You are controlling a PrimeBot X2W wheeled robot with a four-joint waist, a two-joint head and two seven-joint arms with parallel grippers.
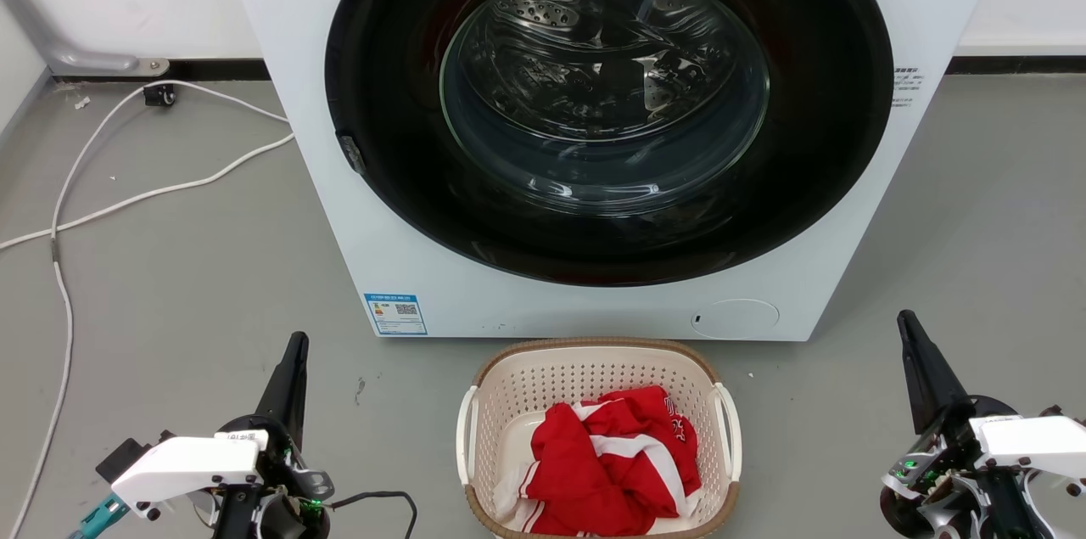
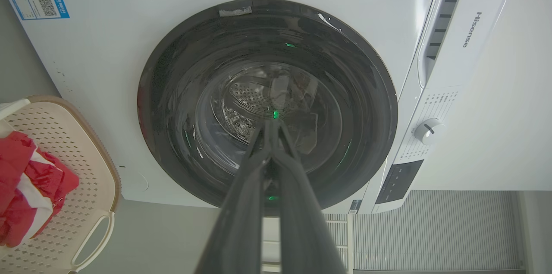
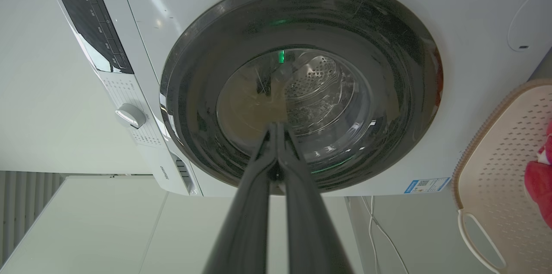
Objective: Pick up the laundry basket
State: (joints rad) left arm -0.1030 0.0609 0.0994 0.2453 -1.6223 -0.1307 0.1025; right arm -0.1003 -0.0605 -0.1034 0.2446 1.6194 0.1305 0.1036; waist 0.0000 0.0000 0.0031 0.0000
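The laundry basket (image 1: 543, 378) is cream plastic with perforated walls, a brown woven-look rim and white side handles. It stands on the grey floor just in front of the washing machine, holding a red and white garment (image 1: 615, 458). My left gripper (image 1: 297, 341) hovers to the basket's left, shut and empty, its fingers pointing at the machine. My right gripper (image 1: 905, 318) is off to the basket's right, also shut and empty. The left wrist view has the laundry basket (image 2: 86, 153) at its left edge beyond my left gripper (image 2: 272, 125). In the right wrist view the laundry basket (image 3: 500, 166) lies at the right, past my right gripper (image 3: 276, 126).
A white front-loading washing machine (image 1: 424, 284) with a closed dark round door (image 1: 607, 106) stands directly behind the basket. White cables (image 1: 59, 267) trail over the floor at the left. Bare grey floor lies on both sides of the basket.
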